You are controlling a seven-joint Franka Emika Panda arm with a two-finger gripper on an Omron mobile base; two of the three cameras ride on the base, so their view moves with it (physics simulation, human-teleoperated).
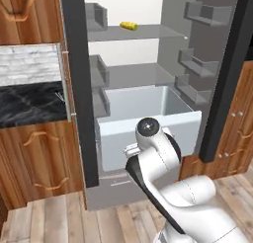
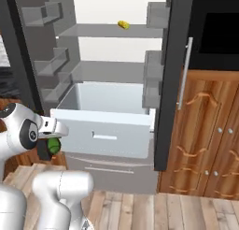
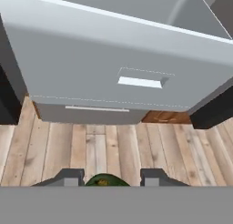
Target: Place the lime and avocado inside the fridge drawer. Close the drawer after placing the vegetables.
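Drawer first: the wide pale blue-grey fridge drawer (image 2: 105, 131) stands pulled open. Below and left of its front I see my pincer (image 3: 106, 178) clamped on a small green rounded fruit (image 2: 54, 145), lime or avocado, I cannot tell.

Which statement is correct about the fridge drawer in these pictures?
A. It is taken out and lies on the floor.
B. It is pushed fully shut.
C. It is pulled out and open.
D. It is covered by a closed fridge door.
C: the fridge drawer stands out past the fridge body, with its open top visible in both base views and its front facing the gripper.
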